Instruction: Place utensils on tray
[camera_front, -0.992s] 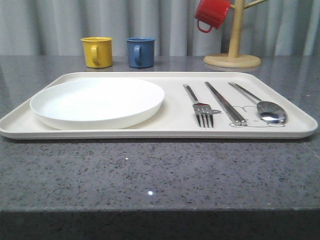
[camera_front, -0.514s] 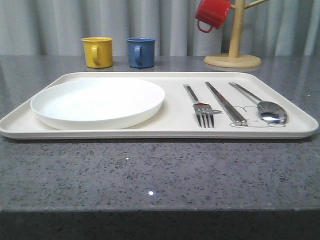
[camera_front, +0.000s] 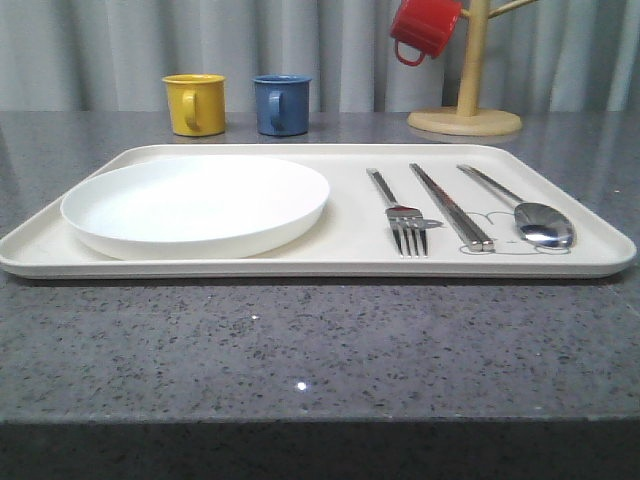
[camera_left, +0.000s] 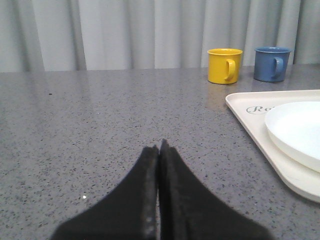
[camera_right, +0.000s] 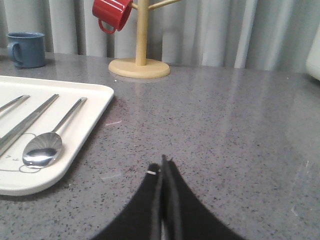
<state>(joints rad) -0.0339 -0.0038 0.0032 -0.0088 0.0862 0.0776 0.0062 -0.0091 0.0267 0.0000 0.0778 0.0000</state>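
Note:
The cream tray (camera_front: 330, 262) lies across the middle of the table. On its left half rests the round white plate (camera_front: 196, 203). To the right lie the silver fork (camera_front: 400, 216), the flat chopsticks (camera_front: 450, 205) and the long-handled spoon (camera_front: 530, 213), side by side. My left gripper (camera_left: 159, 147) is shut with nothing in it, low over bare table left of the tray (camera_left: 250, 116) and plate (camera_left: 297, 131). My right gripper (camera_right: 163, 164) is shut and holds nothing, over the table right of the tray (camera_right: 75, 140); the spoon (camera_right: 44, 148) lies near that edge.
A yellow mug (camera_front: 194, 103) and a blue mug (camera_front: 281, 104) stand behind the tray. A wooden mug tree (camera_front: 466, 110) with a red mug (camera_front: 424, 28) hanging on it stands at the back right. Grey curtains close off the rear.

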